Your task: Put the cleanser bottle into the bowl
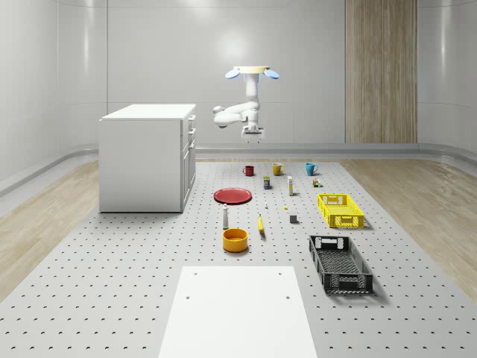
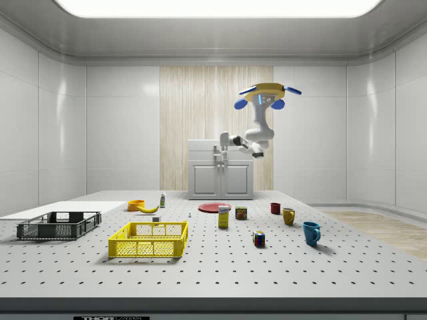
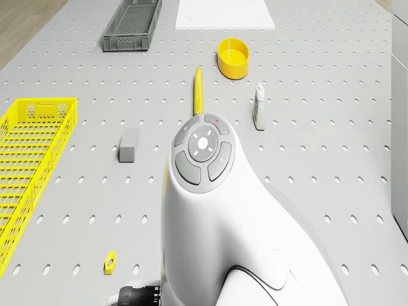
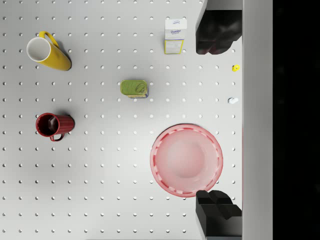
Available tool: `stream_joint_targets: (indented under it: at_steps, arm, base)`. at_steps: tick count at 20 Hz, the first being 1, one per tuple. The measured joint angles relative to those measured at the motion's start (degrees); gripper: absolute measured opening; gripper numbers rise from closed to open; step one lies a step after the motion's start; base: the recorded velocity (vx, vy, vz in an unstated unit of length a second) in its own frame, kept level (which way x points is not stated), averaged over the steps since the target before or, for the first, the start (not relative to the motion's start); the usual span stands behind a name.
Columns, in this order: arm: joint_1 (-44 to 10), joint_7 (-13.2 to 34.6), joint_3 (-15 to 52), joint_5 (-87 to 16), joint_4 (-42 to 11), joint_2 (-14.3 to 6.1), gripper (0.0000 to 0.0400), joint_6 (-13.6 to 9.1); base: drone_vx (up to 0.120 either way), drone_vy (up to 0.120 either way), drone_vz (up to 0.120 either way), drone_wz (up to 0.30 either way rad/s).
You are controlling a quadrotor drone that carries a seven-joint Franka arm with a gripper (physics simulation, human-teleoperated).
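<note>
The cleanser bottle (image 1: pixel 225 217) is a slim white bottle standing upright on the perforated table, also seen as the bottle (image 3: pixel 259 107) in the drone view. The orange bowl (image 1: pixel 235 239) sits just in front of it, nearer the white mat; this bowl (image 3: pixel 233 58) holds nothing. The drone (image 1: pixel 252 72) hovers high over the table's far end, above the mugs and red plate. My gripper (image 1: pixel 252 134) hangs below it, pointing down, well above and behind the bottle. In the wrist view the gripper (image 4: pixel 216 122) is open, nothing between its dark fingers (image 4: pixel 217 35).
Under the gripper lie a red plate (image 4: pixel 186 160), red mug (image 4: pixel 52 125), yellow mug (image 4: pixel 48 51), green can (image 4: pixel 134 88) and small box (image 4: pixel 174 42). A banana (image 1: pixel 261 224) lies beside the bowl. A yellow crate (image 1: pixel 340 209), black crate (image 1: pixel 340 262) and white cabinet (image 1: pixel 145 156) flank the scene.
</note>
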Motion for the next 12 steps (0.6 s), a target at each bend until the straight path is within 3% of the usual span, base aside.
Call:
stream_joint_targets:
  at_steps: [12]
  arm:
    - [-0.65,0.59,0.55,1.13,0.14,-2.45,0.0400,2.27]
  base:
    - [0.120,0.000,-0.120,0.000]
